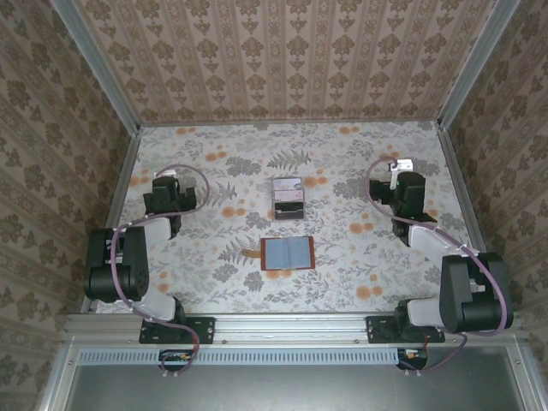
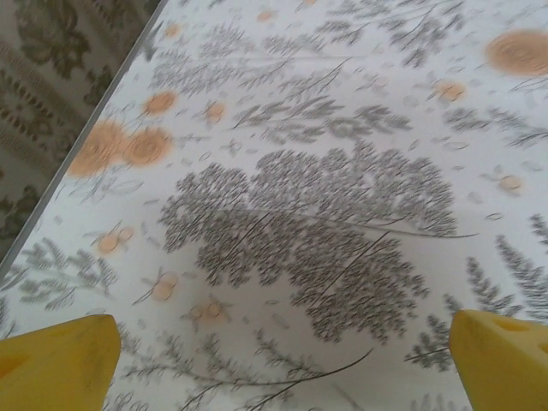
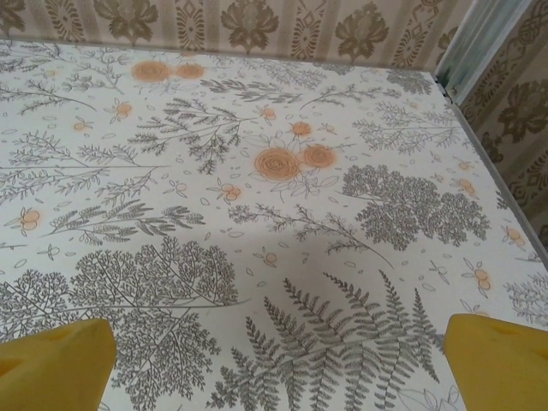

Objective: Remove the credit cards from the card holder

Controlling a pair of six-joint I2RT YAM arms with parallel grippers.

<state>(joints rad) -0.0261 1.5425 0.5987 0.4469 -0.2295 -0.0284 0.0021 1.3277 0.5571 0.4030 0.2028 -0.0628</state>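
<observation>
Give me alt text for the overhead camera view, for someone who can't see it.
An open brown card holder lies flat in the middle of a floral table, a small clear box just beyond it. The left gripper and right gripper sit off to either side, touching neither.

Top cam overhead; both wrist cams close over table (image 1: 342, 257).

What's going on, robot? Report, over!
Left end effector open, right end effector open, both empty. Reddish-brown leather card holder open mid-table, untouched. Small clear plastic box beyond it, apart.
</observation>
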